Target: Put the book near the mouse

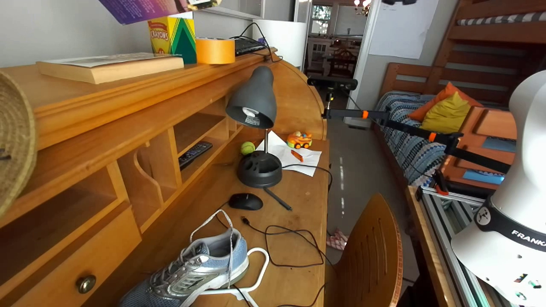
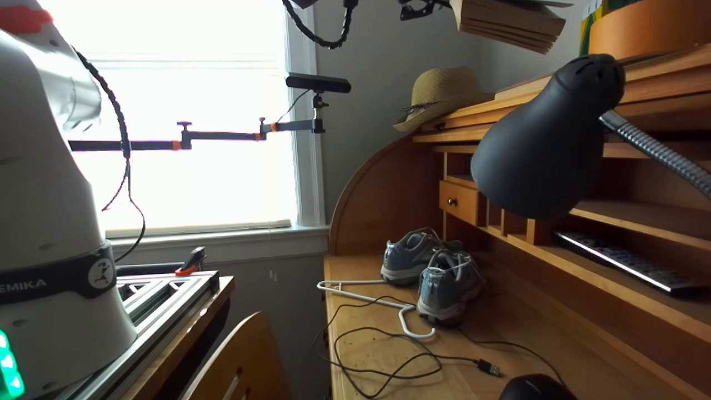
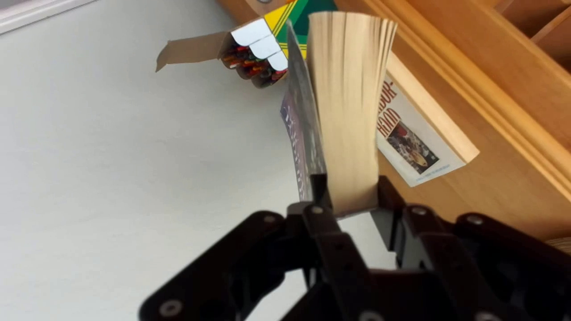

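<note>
Recorder: Gripper first; state?

Observer: One gripper; two fingertips, clamped from either side on one purple-covered paperback; cream page edges face the wrist camera, a cover splayed off the page block; the book shows tilted at the top edge of both exterior views, higher than the upper ledge of one roll-top desk.

Recorder: Mouse; how many?

Observer: One, black and corded, down on the writing surface, near the base of one grey gooseneck lamp; the purple-covered paperback is well apart from it, well above.

Recorder: Count for the upper ledge?

Observer: One second paperback, lying flat; one crayon box, flap up; one roll of orange tape; one black keyboard; one straw hat.

Recorder: And the writing surface?

Observer: Two grey-blue sneakers, side by side; one white coat hanger just beside them; one orange toy car; one yellow-green ball; one USB plug, near the mouse; one remote control in a pigeonhole, behind.

Recorder: Beyond the desk?

Observer: One wooden chair, near it; two throw pillows, one orange, one yellow.
</note>
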Controlling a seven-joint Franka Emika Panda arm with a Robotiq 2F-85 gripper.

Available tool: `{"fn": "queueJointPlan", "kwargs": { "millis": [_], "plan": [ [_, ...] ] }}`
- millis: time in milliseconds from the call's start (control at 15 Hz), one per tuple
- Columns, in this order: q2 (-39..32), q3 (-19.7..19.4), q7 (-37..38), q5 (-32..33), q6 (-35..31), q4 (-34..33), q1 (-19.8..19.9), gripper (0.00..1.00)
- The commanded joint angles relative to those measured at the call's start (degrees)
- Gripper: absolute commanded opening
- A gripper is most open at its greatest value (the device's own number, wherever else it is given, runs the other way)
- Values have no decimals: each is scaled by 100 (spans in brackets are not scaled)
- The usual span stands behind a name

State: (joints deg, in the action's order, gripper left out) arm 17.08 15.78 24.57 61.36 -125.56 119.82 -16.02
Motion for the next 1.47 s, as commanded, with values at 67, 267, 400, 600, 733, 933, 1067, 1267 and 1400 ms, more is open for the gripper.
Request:
{"fn": "queueJointPlan", "kwargs": {
  "millis": [67,267,400,600,733,933,1067,1267,1400],
  "plan": [
    [884,276,-112,-20,346,835,-31,7],
    [1303,478,19,-269,607,1324,-194,7],
    [1614,672,209,-608,936,1677,-358,7],
    [2056,1018,640,-1093,1494,2256,-616,7],
    [2232,1225,947,-1300,1790,2546,-731,7],
    [2250,1475,1609,-1237,1910,2875,-744,7],
    [2069,1522,2009,-1072,1702,3026,-698,7],
    [1767,1449,2287,-660,1522,3153,-603,7],
    [1550,1231,2271,-388,1280,3179,-566,7]
  ]
}}
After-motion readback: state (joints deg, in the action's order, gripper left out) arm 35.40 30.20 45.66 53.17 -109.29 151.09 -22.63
